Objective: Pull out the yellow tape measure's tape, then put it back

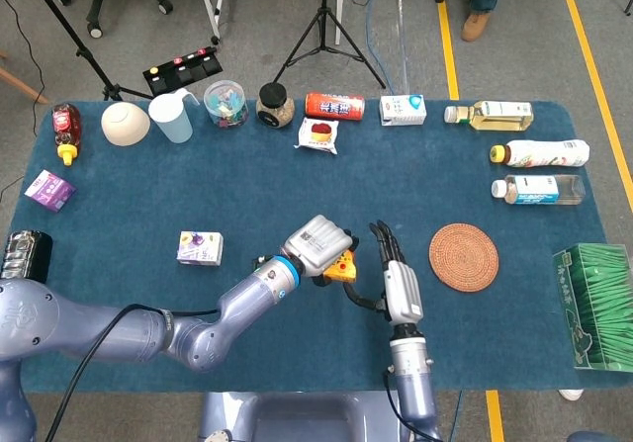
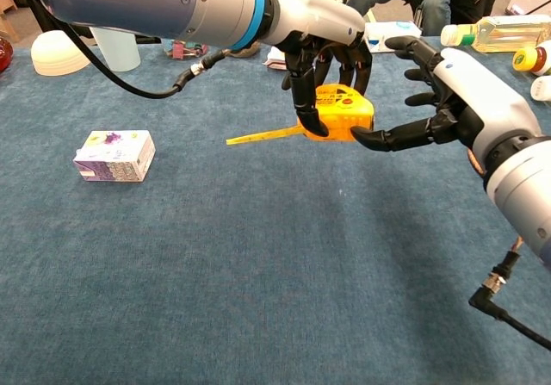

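My left hand [image 2: 323, 53] [image 1: 316, 244] grips the yellow tape measure [image 2: 343, 111] [image 1: 341, 264] above the table's middle. A short length of yellow tape [image 2: 263, 133] sticks out of the case toward the left. My right hand [image 2: 439, 92] [image 1: 396, 279] is right beside the case with its fingers spread, and its thumb touches or nearly touches the case's lower right edge. I cannot tell if it presses on it.
A small purple-and-white box [image 2: 114, 155] [image 1: 200, 247] lies left of the hands. A round woven coaster [image 1: 463, 257] sits to the right. Bottles [image 1: 539, 152], a milk carton [image 1: 403, 110], a can [image 1: 333, 105], jars, a cup and a bowl [image 1: 125, 123] line the far edge. A green box [image 1: 596, 306] stands far right.
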Controlling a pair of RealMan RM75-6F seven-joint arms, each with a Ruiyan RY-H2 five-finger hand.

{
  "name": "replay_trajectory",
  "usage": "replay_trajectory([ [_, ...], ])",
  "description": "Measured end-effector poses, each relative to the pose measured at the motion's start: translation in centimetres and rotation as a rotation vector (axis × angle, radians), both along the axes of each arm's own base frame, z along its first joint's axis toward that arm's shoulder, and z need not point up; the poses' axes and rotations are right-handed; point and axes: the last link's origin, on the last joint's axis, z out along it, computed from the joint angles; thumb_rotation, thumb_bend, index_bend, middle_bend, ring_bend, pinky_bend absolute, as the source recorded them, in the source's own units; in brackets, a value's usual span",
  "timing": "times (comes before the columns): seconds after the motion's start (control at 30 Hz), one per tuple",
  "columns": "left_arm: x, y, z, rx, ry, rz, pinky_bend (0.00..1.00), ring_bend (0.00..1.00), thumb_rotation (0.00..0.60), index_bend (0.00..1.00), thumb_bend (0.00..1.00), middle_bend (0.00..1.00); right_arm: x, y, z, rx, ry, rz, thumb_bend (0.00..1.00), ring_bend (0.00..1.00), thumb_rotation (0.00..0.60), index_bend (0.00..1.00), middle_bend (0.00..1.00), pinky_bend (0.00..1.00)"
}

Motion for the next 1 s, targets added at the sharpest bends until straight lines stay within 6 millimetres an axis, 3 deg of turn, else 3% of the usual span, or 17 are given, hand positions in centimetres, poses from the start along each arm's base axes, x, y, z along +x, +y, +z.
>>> replay_trajectory([
  [1.0, -0.92, 0.23, 0.77, -0.003, 0.033, 0.002, 0.52, 0.42, 0.600, 0.54, 0.35, 0.38, -0.48, -0.37, -0.03, -0.012, 0.012, -0.023, 0.35, 0.04, 0.600, 0.00, 0.01, 0.12],
])
